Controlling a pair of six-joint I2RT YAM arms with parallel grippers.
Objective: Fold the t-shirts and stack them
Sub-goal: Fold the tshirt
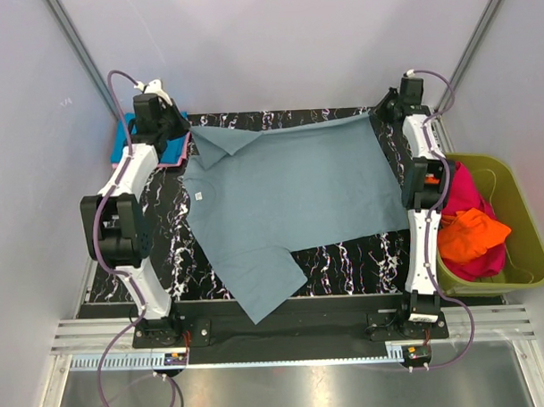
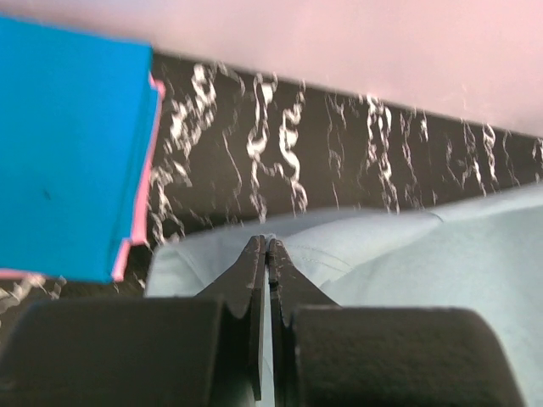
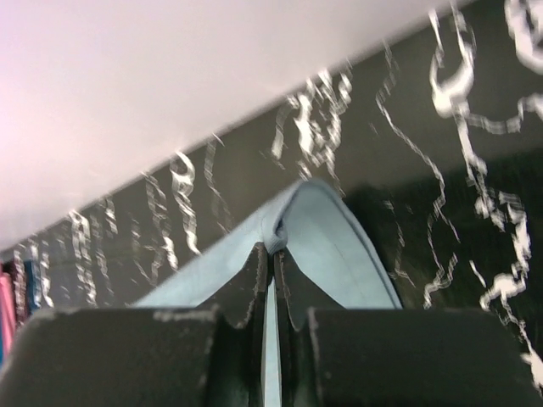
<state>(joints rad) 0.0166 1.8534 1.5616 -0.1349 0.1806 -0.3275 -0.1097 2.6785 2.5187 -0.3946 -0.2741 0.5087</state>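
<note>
At far edge of desk (image 1: 345, 254), grey-blue shirt (image 1: 289, 189) held by both tools: left tool (image 2: 265, 248) clamped on far-left cloth edge, right tool (image 3: 271, 252) clamped on far-right corner. Shirt spread nearward from tools, long axis left-right; fold toward near edge judged next.

The black, white-veined table (image 1: 354, 263) carries 1 grey-blue shirt (image 1: 298, 185) spread flat across most of it, with 1 sleeve overhanging the near edge. At the far left corner a folded blue shirt (image 2: 68, 144) lies on what looks like a pink shirt (image 2: 120, 259).
</note>
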